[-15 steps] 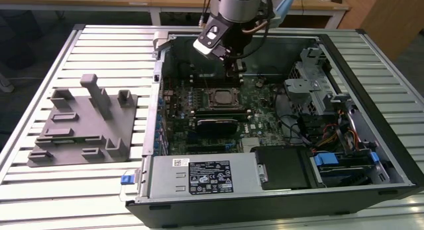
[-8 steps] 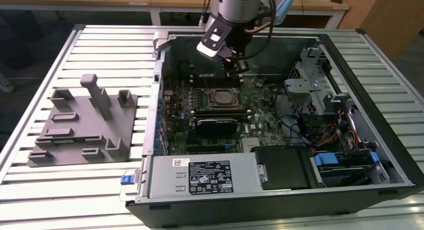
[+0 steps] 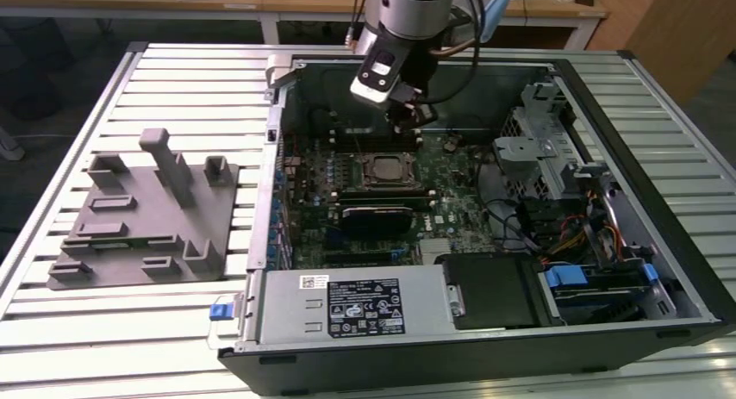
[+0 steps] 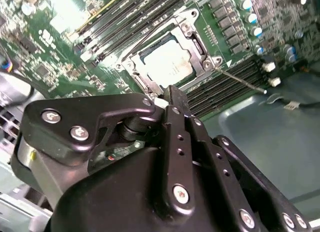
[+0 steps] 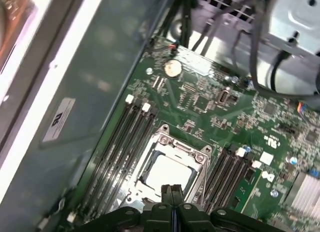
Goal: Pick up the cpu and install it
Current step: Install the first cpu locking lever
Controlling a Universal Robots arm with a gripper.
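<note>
In the exterior view, a grey plastic tray [image 3: 144,218] with upright posts lies on the slatted table [image 3: 69,330], well apart from the gripper [image 3: 409,115] toward the exterior view's left. The open computer case [image 3: 483,330] lies beside the tray, and the gripper hangs inside it above the green motherboard [image 3: 454,183], near the case's far wall. The socket frame [image 3: 383,167] sits just below and in front of the gripper.

In both wrist views the two black fingers [image 5: 172,197] are pressed together with nothing between them. The cpu [image 5: 169,173], its pale metal top up, lies seated in the socket frame [image 5: 172,142] directly beyond the fingertips, apart from them. In the second wrist view the cpu [image 4: 167,61] shows just past the gripper [image 4: 176,98], with a thin metal lever [image 4: 242,80] standing out beside the socket. Dark memory slots [image 5: 127,142] flank the socket on both sides.
</note>
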